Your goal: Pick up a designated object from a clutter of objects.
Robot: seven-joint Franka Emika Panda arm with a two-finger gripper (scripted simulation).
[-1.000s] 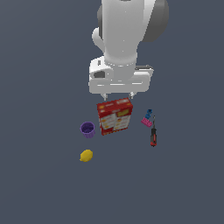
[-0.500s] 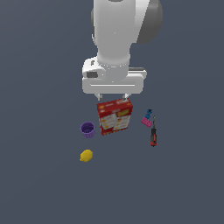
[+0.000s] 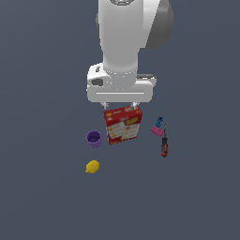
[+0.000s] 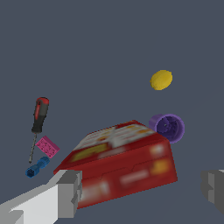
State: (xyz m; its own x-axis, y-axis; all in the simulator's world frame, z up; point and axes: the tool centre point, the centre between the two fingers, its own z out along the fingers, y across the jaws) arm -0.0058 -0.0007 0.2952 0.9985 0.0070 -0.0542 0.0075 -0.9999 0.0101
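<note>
**A:** Where is the lemon (image 3: 93, 167) right now?

**B:** It lies alone on the dark grey floor (image 3: 42, 197). In the exterior view it sits at about seven o'clock from the red cracker box (image 3: 123, 124), and at six o'clock from the small purple cup (image 3: 93, 138), near the cup but not touching it. Nothing is holding it.

**A:** And the gripper (image 3: 120, 104)?

**B:** It hangs above the far end of the cracker box, at twelve o'clock from it in the exterior view. Its fingers (image 4: 65, 192) are spread wide apart; in the wrist view one grey pad shows at each side with the box between them, and neither touches it. They hold nothing.

**A:** How does the rest of the clutter lie?

**B:** The cracker box stands upright with its printed face to the side. The cup stands upright just beside it at nine o'clock, mouth open upward. At three o'clock from the box, a little apart, lie a pink toy brick and a small blue piece (image 3: 158, 127). The red-and-black screwdriver (image 3: 164, 144) lies just at five o'clock from the brick, its handle toward six o'clock. I cannot tell whether the two touch.
</note>
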